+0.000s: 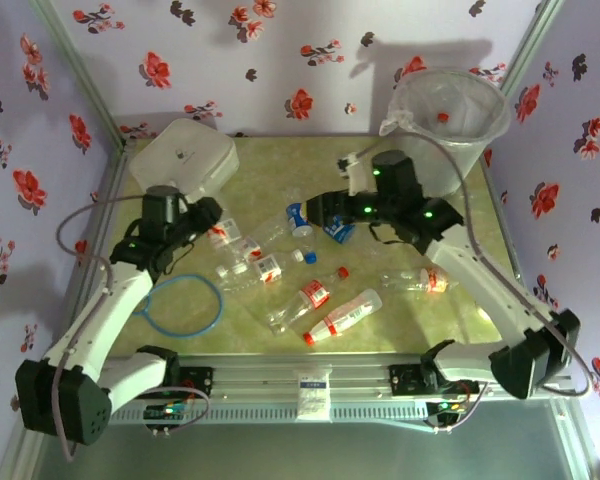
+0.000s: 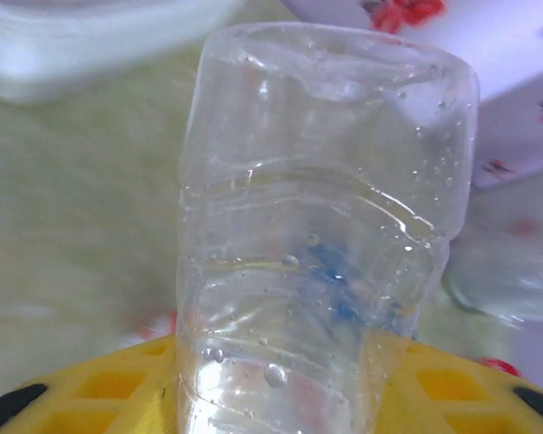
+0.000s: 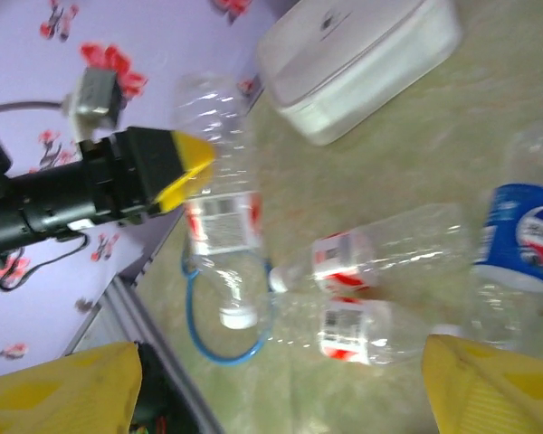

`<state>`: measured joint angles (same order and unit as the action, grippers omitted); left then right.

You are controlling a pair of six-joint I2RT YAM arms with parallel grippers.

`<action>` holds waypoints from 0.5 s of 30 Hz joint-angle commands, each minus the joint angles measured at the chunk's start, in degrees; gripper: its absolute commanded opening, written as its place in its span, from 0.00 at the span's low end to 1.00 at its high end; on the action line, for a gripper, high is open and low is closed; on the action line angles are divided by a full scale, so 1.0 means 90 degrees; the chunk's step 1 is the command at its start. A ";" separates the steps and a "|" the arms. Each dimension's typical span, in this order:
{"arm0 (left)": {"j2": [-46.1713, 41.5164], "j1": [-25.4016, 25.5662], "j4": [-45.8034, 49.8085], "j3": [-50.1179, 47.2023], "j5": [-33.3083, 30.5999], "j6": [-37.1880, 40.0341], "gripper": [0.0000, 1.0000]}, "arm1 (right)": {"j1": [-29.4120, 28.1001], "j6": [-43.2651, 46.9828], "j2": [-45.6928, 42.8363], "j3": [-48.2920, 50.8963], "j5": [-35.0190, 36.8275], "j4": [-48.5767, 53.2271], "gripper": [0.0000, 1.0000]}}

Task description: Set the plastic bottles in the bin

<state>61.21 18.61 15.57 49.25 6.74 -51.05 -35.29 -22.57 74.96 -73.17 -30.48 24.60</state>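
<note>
I noted left gripper [image 1: 210, 223] pinching clear bottle [image 2: 317, 226] beside white box [image 1: 185, 160]. Right gripper [image 1: 317, 212] spread over blue-label bottle [image 1: 337, 232]. Bin [image 1: 472, 150] back right. Most bottles [image 1: 345, 315] lay on table [image 1: 240, 338]. Task judged barely begun.

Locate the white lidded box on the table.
In the top view, the white lidded box sits at the table's far-left corner, beyond the left arm; the bin stands at the far right.
</note>
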 commanded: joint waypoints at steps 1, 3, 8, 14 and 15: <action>0.0057 0.0525 -0.1606 -0.0128 0.0508 -0.1105 0.47 | -0.0569 -0.0192 0.0375 -0.0016 0.0093 -0.0411 0.78; 0.0181 0.0940 -0.1765 -0.0090 0.0314 -0.1225 0.48 | -0.0769 -0.0222 0.0579 -0.0065 0.0245 -0.0476 0.77; 0.0551 0.1617 -0.1983 0.0040 -0.0178 -0.1292 0.48 | -0.0874 -0.0103 0.0914 -0.0186 0.0801 -0.0380 0.81; 0.0826 0.1897 -0.2500 0.0056 -0.0144 -0.1378 0.48 | -0.0871 -0.0231 0.1128 0.0009 0.0868 -0.0628 0.79; 0.0819 0.1897 -0.2544 0.0040 -0.0144 -0.1396 0.49 | -0.0870 -0.0229 0.1152 0.0005 0.0927 -0.0595 0.78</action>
<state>68.73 35.24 -2.15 48.16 6.57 -62.08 -43.13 -24.05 84.36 -73.12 -24.16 20.60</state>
